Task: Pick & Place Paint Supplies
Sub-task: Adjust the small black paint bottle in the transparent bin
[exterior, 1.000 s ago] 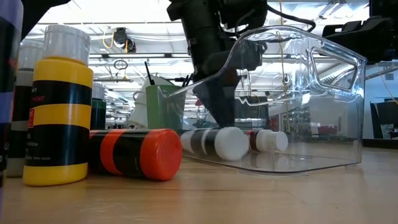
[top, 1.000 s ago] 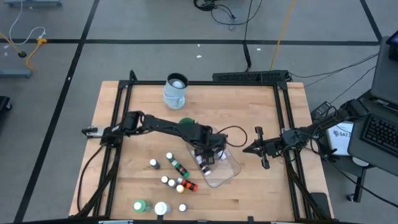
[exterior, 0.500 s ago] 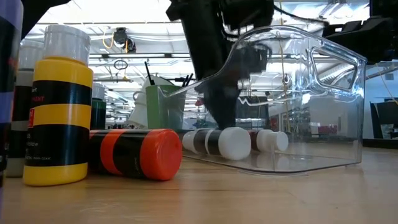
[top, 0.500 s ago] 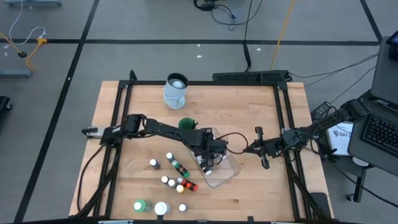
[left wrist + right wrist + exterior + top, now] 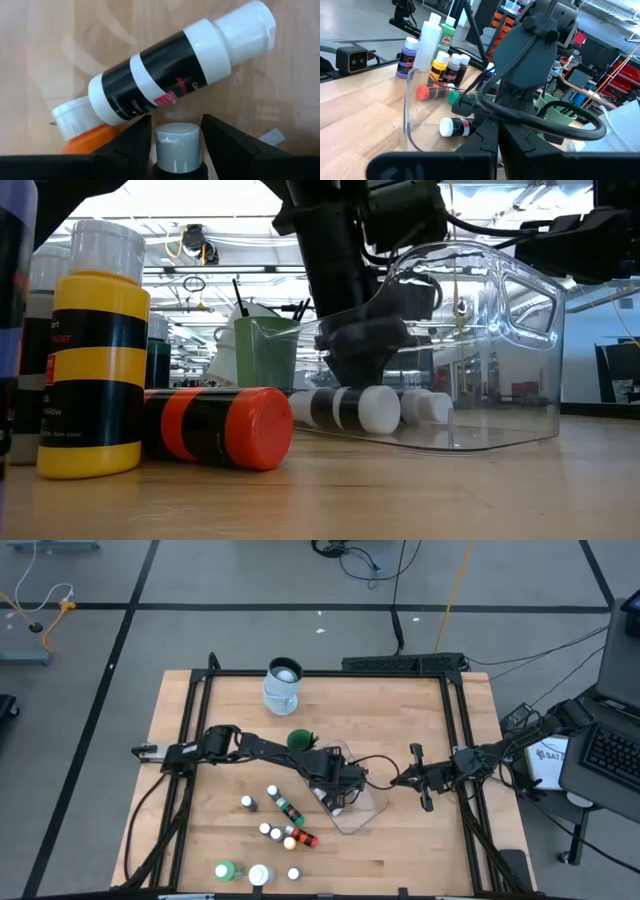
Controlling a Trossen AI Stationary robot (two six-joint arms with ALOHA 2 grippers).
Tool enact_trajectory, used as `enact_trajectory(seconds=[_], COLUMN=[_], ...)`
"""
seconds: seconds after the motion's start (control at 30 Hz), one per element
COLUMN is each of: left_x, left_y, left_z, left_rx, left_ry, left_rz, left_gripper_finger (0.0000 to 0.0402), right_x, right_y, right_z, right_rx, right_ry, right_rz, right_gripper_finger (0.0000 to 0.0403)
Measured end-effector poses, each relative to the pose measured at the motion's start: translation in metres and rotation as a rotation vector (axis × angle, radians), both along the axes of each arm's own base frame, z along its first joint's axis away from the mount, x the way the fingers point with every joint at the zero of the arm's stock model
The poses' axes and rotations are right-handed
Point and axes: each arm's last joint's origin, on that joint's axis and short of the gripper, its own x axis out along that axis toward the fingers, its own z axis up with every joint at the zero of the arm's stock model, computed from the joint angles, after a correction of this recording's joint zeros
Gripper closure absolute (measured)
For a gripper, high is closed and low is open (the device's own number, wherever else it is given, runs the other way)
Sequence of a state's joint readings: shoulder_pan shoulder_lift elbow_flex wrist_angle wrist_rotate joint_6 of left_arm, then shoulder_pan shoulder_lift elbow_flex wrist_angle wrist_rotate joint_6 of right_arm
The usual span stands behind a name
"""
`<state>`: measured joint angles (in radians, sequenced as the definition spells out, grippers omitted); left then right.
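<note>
My left gripper (image 5: pixel 175 131) reaches down into the clear tub (image 5: pixel 365 810), shut on a small dark paint bottle with a pale cap (image 5: pixel 175 142). Just under it, a white-and-black bottle (image 5: pixel 165 75) and an orange one (image 5: pixel 85 142) lie on their sides on the tub's floor. In the low view the gripper (image 5: pixel 360 360) stands behind those lying bottles. More paint bottles (image 5: pixel 285 830) stand and lie on the table near the tub's left side. My right gripper (image 5: pixel 415 778) waits shut at the table's right edge. My left gripper pinches the small bottle between its two fingers (image 5: pixel 132 145), one on each side. The cap (image 5: pixel 175 137) pokes out past the fingertips, pointing down. The fingers come steeply from above. Whether the cap touches the tub's floor or the bottles there, I cannot tell.
A yellow-and-black bottle (image 5: pixel 95 370) stands and an orange one (image 5: pixel 220 427) lies close to the tub. A green bottle (image 5: pixel 225 870) and a white jar (image 5: pixel 259 875) stand near the front edge. A pale jug (image 5: pixel 282 685) and a green pot (image 5: pixel 298 738) stand farther back.
My left gripper has sunk deeper into the tub with the small bottle, closing on the bottles that lie there. The tub has shifted a little with it; its far wall stands closer to the gripper than before.
</note>
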<state>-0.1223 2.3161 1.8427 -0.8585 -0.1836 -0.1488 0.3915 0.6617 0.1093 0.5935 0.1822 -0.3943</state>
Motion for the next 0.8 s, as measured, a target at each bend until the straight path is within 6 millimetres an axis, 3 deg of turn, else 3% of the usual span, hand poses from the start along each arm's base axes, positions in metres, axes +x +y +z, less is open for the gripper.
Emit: enact_trajectory(seconds=[0.2,0.5,0.8], left_x=[0.001,0.004,-0.002], left_y=[0.000,0.000,0.000], left_z=[0.004,0.027,0.017], left_rx=[0.015,0.012,0.002], left_ry=[-0.001,0.011,0.052], left_rz=[-0.005,0.037,0.052], left_gripper_finger=[0.0218,0.0217,0.0217], right_x=[0.000,0.000,0.000], right_y=[0.000,0.000,0.000], right_z=[0.000,0.000,0.000], right_rx=[0.007,0.008,0.007], right_ry=[0.002,0.001,0.002], right_rz=[-0.001,0.000,0.000], right_gripper_finger=[0.0402,0.0403,0.0403])
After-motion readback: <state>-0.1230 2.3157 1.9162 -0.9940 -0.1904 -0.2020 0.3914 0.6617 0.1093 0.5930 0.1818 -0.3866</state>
